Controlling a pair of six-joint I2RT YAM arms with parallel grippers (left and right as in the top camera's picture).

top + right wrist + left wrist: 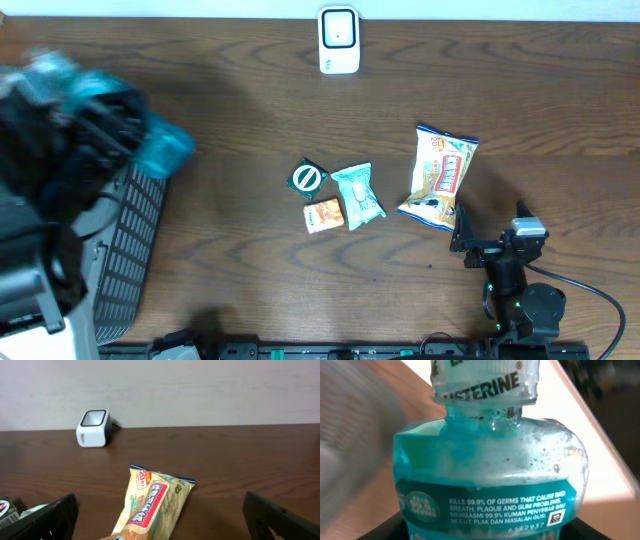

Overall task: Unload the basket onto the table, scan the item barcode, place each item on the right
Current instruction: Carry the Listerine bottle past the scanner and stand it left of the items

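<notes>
Dark wood-grain worktop [250,90], seen from above. A grey plastic basket [130,240] stands at its left edge. Over the basket's far end the left arm appears as a motion-blurred mass; the left fingers [118,118] are clamped on the teal mouthwash bottle [165,148], which is raised off the worktop at far left, well apart from the scanner [339,40]. In the left wrist view the bottle fills the frame, cap uppermost, its teal label facing the camera with a small square code [556,517] at lower right. A yellow-and-blue snack bag [440,175] lies right of centre. Just beside its near corner, the right fingers [50,517] are spread wide with nothing between them. The white scanner sits at the far edge, centre. Near the middle lie three small packets close together: a pale teal one [357,195], a dark green one [308,178] bearing a white circle-and-slash, and an orange one [323,215].
</notes>
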